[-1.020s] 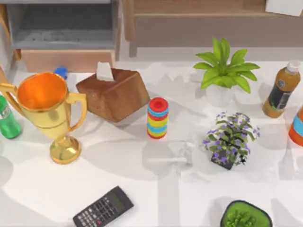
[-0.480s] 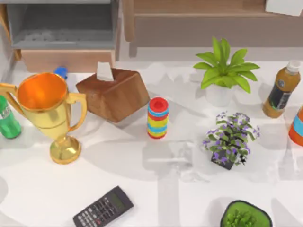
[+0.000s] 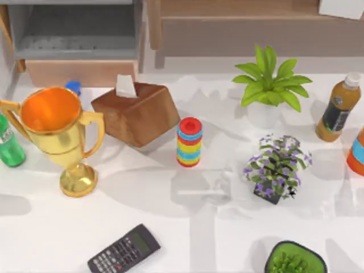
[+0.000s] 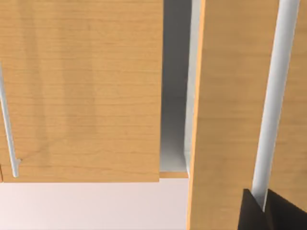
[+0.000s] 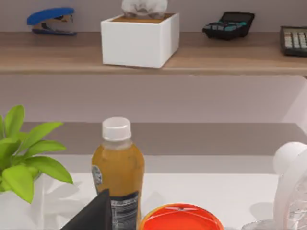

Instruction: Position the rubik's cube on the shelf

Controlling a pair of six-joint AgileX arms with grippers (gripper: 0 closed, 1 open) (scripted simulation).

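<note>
The rubik's cube is out of view. The shelf (image 3: 239,8) runs along the back of the table as a light-brown board with a thick upright at its left end. In the right wrist view the shelf board (image 5: 230,55) carries a white tissue box (image 5: 140,38), a blue stapler (image 5: 50,19) and black calculators. A dark part of my right gripper (image 5: 93,215) shows in front of the juice bottle (image 5: 117,167). A dark part of my left gripper (image 4: 268,213) shows against light wooden panels (image 4: 81,91).
On the table stand a gold trophy (image 3: 57,133), a wooden tissue box (image 3: 136,114), a striped ring stack (image 3: 189,142), three potted plants (image 3: 267,85), a juice bottle (image 3: 337,108), a green bottle (image 3: 8,142) and a calculator (image 3: 124,250). A grey compartment (image 3: 74,34) sits back left.
A shadow on the table's front left has spread farther in from the left edge. The objects on the table have not moved.
</note>
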